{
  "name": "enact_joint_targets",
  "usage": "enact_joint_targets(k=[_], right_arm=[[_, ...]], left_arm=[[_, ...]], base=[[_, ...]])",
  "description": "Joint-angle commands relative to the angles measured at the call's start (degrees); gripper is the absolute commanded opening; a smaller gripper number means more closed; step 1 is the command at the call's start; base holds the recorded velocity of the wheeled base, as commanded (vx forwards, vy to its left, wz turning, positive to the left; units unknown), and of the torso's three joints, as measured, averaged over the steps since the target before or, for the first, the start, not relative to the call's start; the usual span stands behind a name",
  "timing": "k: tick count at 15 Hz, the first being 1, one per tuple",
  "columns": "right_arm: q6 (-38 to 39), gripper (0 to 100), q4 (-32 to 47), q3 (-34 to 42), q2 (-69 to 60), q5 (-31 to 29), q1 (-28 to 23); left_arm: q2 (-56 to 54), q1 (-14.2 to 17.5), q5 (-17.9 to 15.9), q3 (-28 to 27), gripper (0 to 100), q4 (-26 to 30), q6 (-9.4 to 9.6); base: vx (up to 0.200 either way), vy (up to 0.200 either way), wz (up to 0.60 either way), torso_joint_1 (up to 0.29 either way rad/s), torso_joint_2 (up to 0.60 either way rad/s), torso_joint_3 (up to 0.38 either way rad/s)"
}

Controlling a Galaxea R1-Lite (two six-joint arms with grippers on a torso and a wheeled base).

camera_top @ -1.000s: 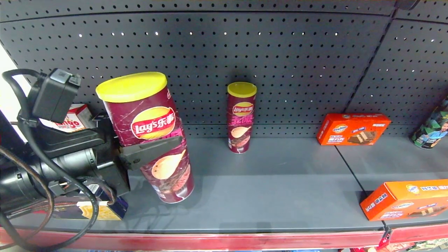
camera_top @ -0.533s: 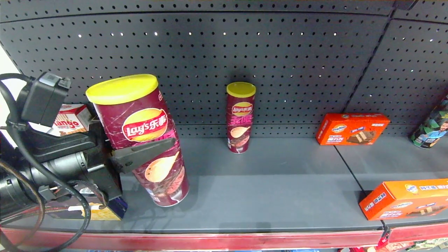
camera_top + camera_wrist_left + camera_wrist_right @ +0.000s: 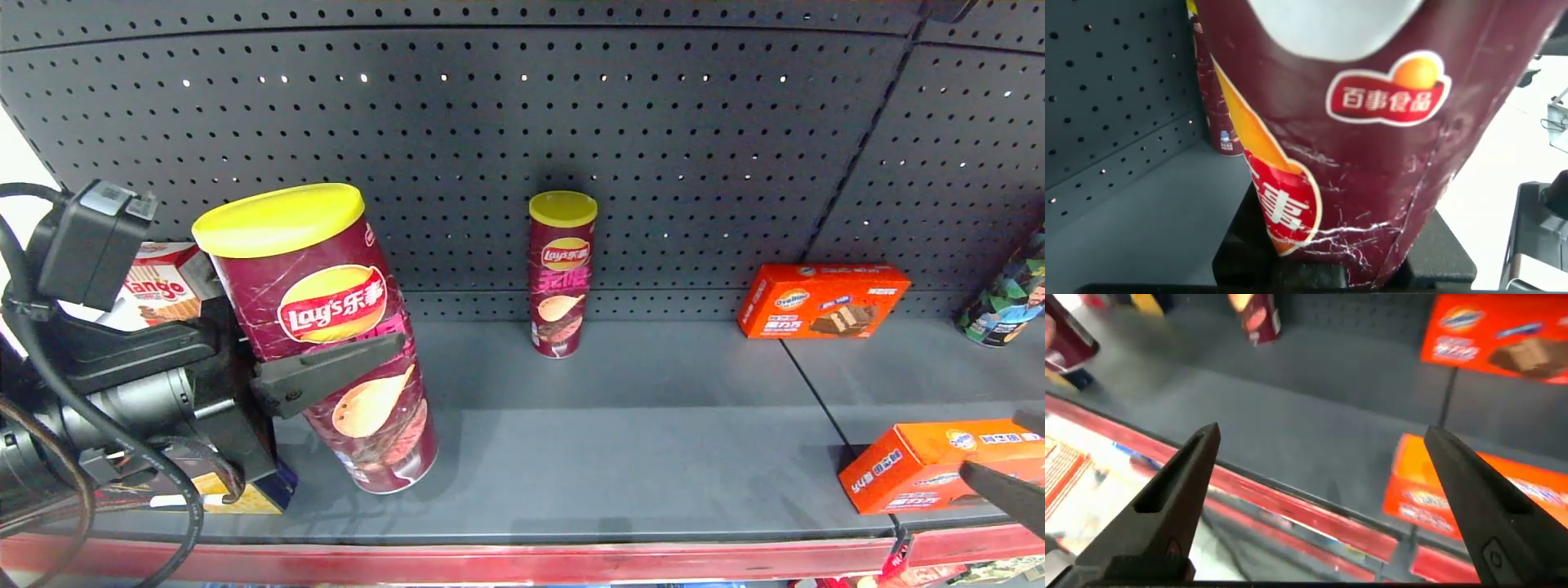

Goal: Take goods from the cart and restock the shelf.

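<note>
The can (image 3: pixel 359 408) is maroon with a yellow lid (image 3: pixel 277 219), the box (image 3: pixel 820 300) orange, the pegboard (image 3: pixel 653 147) dark grey, hole-dotted.

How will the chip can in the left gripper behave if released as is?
Likely tippy: the chip can is tall, narrow and tilted in the left gripper, so it may topple. Being round, it would probably roll on the flat shelf. It seems stiff: no dent shows at the finger.

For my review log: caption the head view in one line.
Left gripper holds a tilted chip can over the shelf; a second can stands upright at the back.
</note>
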Motion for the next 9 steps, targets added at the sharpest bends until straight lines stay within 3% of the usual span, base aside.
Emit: enact_joint_targets(k=[1, 3, 6, 9], right_arm=[[0.1, 100, -0.3, -3.5, 9.4, -1.2, -0.1], [-0.1, 100, -1.4, -8.6, 16.7, -2.4, 0.3], [-5.2, 100, -15.3, -13.2, 28.1, 8.5, -2.0], [-9.2, 100, -15.8, -19.1, 34.8, 13.8, -0.1]], left_arm=[[-0.1, 0.0, 0.0, 0.1, 0, 0.0, -0.01], [-0.2, 0.0, -0.1, -0.7, 0, 0.1, -0.01], [0.2, -0.1, -0.2, -0.8, 0, 0.1, -0.10], [0.3, -0.1, -0.3, -1.0, 0, 0.1, -0.54]], base=[[0.000, 0.000, 0.00, 0.000, 0.00, 0.000], [0.000, 0.000, 0.00, 0.000, 0.00, 0.000], [0.000, 0.000, 0.00, 0.000, 0.00, 0.000], [0.000, 0.000, 0.00, 0.000, 0.00, 0.000]])
